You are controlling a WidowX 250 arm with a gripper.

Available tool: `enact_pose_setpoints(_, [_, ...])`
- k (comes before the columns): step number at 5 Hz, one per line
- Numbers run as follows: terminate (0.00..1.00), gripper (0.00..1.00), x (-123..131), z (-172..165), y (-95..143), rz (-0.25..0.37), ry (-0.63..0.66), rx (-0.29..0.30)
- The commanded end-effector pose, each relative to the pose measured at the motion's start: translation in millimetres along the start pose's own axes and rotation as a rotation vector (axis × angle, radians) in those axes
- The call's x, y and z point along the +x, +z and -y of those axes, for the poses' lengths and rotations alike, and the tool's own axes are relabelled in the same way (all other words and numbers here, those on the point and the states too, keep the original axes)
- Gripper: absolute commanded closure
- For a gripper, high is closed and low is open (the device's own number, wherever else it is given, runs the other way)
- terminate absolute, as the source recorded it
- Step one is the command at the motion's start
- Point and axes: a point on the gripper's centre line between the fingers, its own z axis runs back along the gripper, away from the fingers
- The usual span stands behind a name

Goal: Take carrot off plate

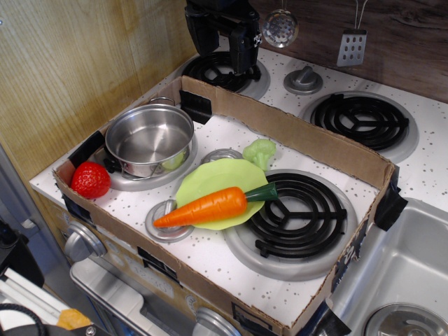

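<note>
The orange carrot (210, 206) with its dark green stem cap lies across the lime-green plate (210, 178) at the stove's front middle. Its tip overhangs the plate's left edge above a round silver knob (166, 224). Its stem reaches over the front right burner (301, 210). My black gripper (238, 59) hangs high at the back, above the back left burner (217, 70), far from the carrot. Its fingers are dark against the burner, but they are open.
A steel pot (149, 138) sits on the front left burner. A red strawberry (90, 180) lies at the front left corner. Pale green broccoli (260, 152) lies behind the plate. A low cardboard wall (294, 129) rings the front cooktop. A sink (399, 273) is to the right.
</note>
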Motion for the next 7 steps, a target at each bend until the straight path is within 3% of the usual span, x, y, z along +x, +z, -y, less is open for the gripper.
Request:
enact_pose_setpoints(1, [0.00,0.00,0.0,0.0,0.0,0.000,0.000,0.000])
enact_pose_setpoints(2, [0.00,0.00,-2.0,-3.8,7.0,0.016,-0.081,-0.011])
enact_pose_setpoints(3, [0.00,0.00,-7.8,2.8,20.2,0.032,-0.130,0.038])
enact_pose_setpoints(4, [0.00,0.00,-31.2,24.6,23.2,0.074,-0.190,0.068])
enact_pose_setpoints(5, [0.00,0.00,-62.5,49.2,20.2,0.071,-0.201,0.061])
enact_pose_setpoints(6, [0.00,0.00,-76.4,60.1,24.5,0.065,-0.247,0.064])
enact_pose_setpoints(7, [0.00,0.00,-83.5,60.4,21.6,0.017,-0.335,-0.012])
